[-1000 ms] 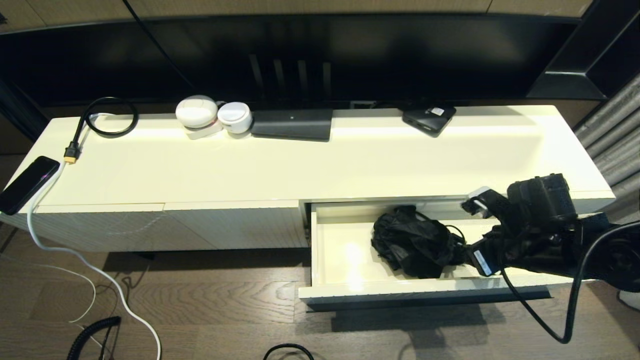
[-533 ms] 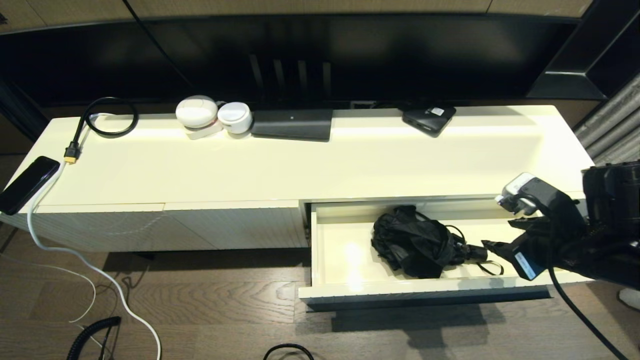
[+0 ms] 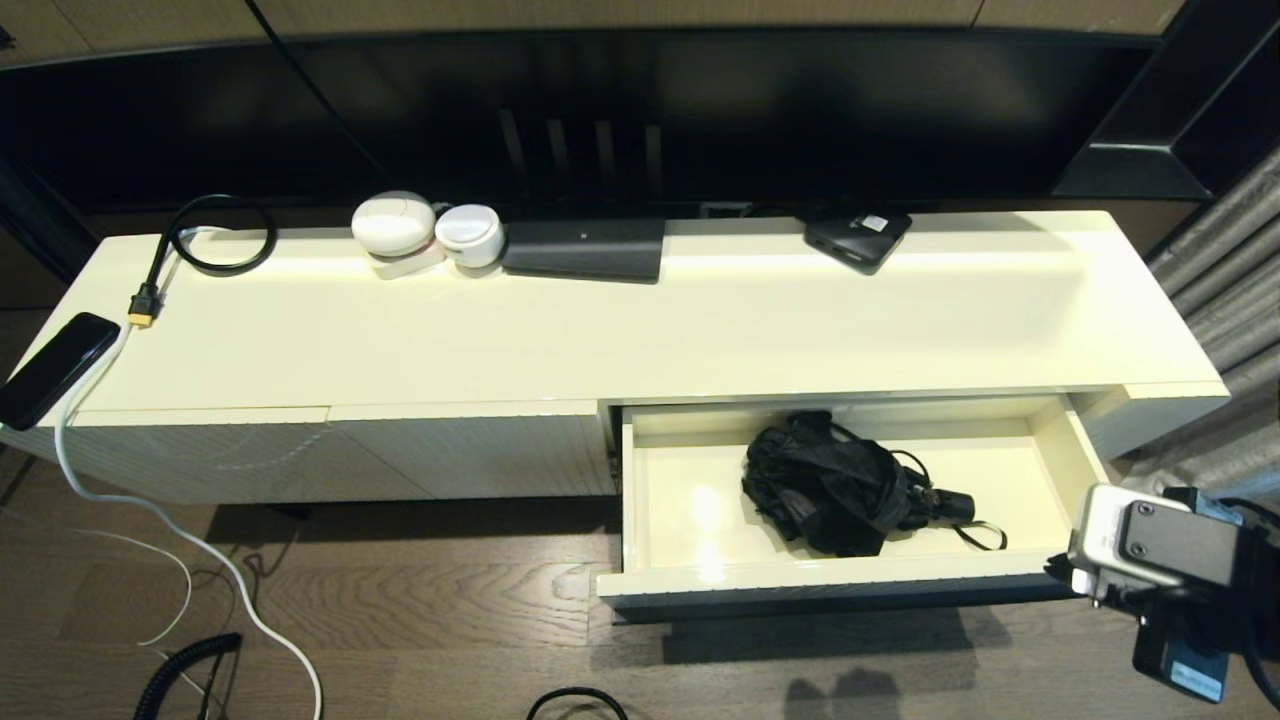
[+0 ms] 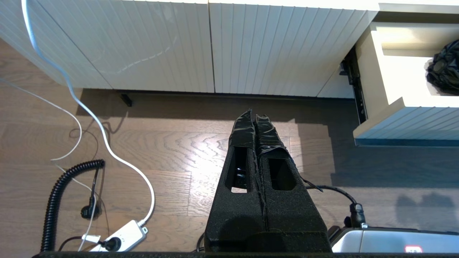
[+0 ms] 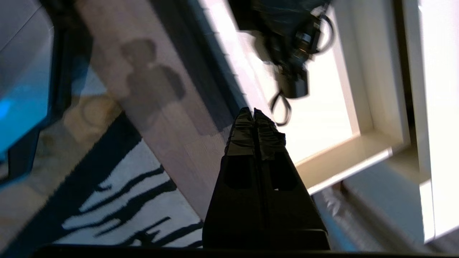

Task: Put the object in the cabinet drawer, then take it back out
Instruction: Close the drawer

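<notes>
The cabinet drawer (image 3: 690, 520) is pulled out at the right of the cream cabinet. A black folded umbrella (image 3: 830, 485) lies inside it, its handle and wrist strap pointing right. The right wrist view shows the umbrella (image 5: 290, 36) on the drawer floor (image 5: 322, 118). My right gripper (image 5: 253, 110) is shut and empty, over the floor just outside the drawer's front right corner. The right arm (image 3: 1160, 550) shows at the lower right of the head view. My left gripper (image 4: 254, 114) is shut and parked above the wooden floor, left of the drawer (image 4: 394, 82).
On the cabinet top sit a phone (image 3: 55, 368), a coiled black cable (image 3: 215, 235), two white round devices (image 3: 395, 225), a flat black box (image 3: 585, 248) and a small black device (image 3: 858, 238). Cables and a power strip (image 4: 122, 234) lie on the floor. A striped rug (image 5: 107, 200) lies below the right arm.
My right arm has pulled out of the drawer, moving right and toward the front. The umbrella stays lying in the drawer, free of the gripper.
</notes>
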